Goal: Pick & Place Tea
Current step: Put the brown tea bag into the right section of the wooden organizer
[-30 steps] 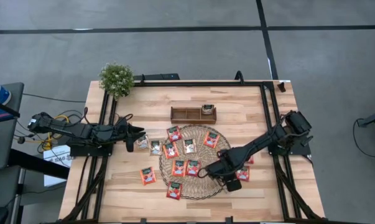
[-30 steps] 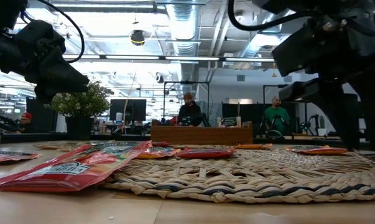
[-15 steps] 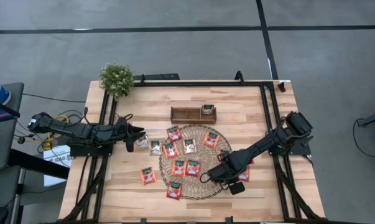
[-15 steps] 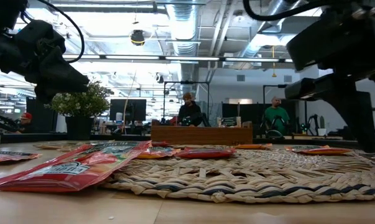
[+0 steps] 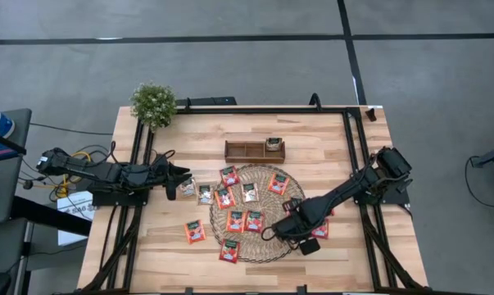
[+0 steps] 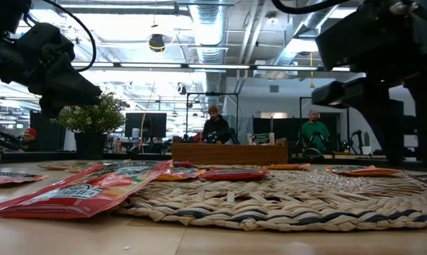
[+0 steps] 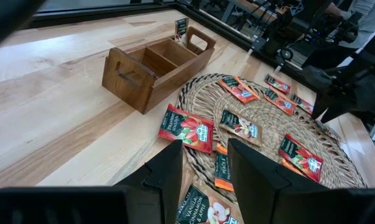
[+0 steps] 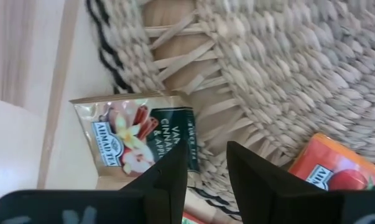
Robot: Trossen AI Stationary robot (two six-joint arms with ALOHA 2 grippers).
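Pale vanilla sachet (image 8: 134, 137) at the mat (image 8: 287, 81) edge, directly ahead of the right gripper (image 8: 207, 171), its fingers apart and empty; left gripper (image 7: 203, 168) idle, fingers apart.

Lighting: even overhead illumination is falling on the wooden table (image 5: 328, 135), casting only soft, short shadows. Ceiling lamps (image 6: 156, 42) are glaring white behind silhouetted arms in the low view. Focus: the nearest sachet (image 6: 71, 193) is blurring at table height; the woven mat (image 8: 287, 68) is softening close up.
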